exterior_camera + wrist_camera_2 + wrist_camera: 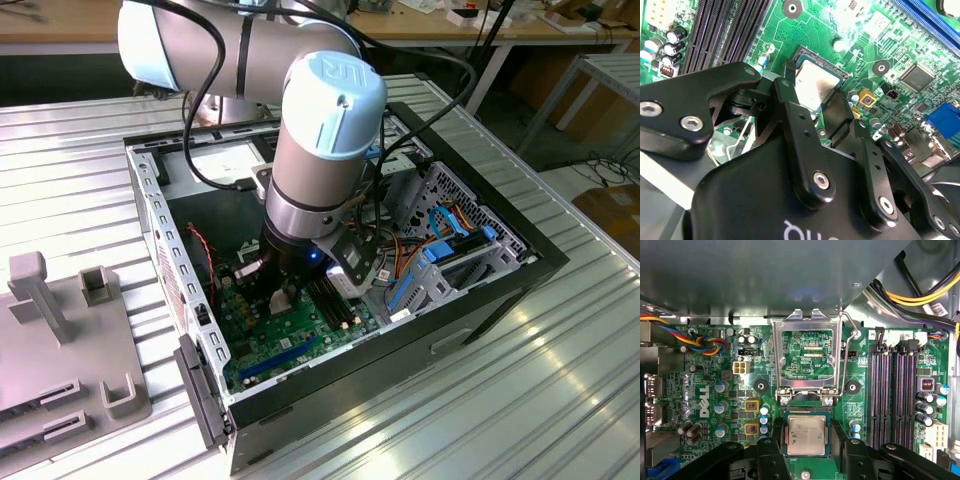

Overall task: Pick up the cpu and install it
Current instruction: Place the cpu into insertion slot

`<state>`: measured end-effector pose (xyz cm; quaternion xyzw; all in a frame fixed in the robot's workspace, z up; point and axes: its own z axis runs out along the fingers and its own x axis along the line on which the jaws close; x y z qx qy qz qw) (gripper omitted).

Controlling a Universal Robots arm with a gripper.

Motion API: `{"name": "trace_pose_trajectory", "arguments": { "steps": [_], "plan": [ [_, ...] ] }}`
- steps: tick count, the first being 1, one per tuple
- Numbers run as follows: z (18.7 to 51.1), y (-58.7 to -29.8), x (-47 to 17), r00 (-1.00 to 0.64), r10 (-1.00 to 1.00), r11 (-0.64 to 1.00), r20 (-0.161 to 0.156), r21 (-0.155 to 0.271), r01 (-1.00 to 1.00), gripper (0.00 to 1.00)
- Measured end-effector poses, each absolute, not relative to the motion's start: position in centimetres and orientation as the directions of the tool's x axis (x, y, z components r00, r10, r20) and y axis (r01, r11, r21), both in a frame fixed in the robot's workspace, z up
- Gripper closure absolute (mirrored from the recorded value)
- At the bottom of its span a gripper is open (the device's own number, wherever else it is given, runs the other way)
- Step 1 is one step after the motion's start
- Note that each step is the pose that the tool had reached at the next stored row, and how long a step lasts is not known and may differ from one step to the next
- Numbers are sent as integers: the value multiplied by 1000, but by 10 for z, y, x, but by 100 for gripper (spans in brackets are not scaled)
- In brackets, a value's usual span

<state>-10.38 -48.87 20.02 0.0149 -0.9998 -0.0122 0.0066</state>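
The gripper straddles the cpu, which sits flat and square over the socket on the green board, the hinged cover plate standing swung back to leave the seat clear; whether the grip is tight or slack cannot be told.

I see big white letters printed on the green board, off to one side of my pincer. Tiny white print sits next to the little parts all over that board, and it is too small for me to read. The cpu, right at my pincer, has thin dark lines of print on its grey face. I cannot read those either. In the second wrist view, white marks stand on my pincer's black body, and I can see only part of them. A raised sign sits on my arm's pale blue cap, above my pincer. A white tag with tiny print hangs on wires well away from my pincer.
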Motion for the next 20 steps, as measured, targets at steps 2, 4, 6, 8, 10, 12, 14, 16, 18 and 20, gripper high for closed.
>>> {"name": "trace_pose_trajectory", "arguments": {
  "steps": [2, 4, 6, 8, 10, 12, 14, 16, 18, 20],
  "plan": [
    [200, -489, -104, -999, -30, 999, 13, 25, -30, 53],
    [200, -489, -104, -999, -30, 999, 13, 24, -29, 53],
    [200, -489, -103, -999, -30, 999, 13, 24, -30, 53],
    [200, -489, -103, -999, -30, 999, 13, 24, -30, 53],
    [200, -489, -103, -999, -30, 999, 13, 24, -30, 53],
    [200, -489, -103, -999, -30, 999, 13, 24, -30, 53],
    [200, -489, -103, -999, -30, 999, 13, 24, -30, 53],
    [200, -489, -103, -999, -30, 999, 13, 25, -30, 53],
    [200, -489, -103, -999, -30, 999, 13, 25, -30, 53],
    [200, -489, -103, -999, -30, 999, 13, 25, -30, 53]
  ]
}}
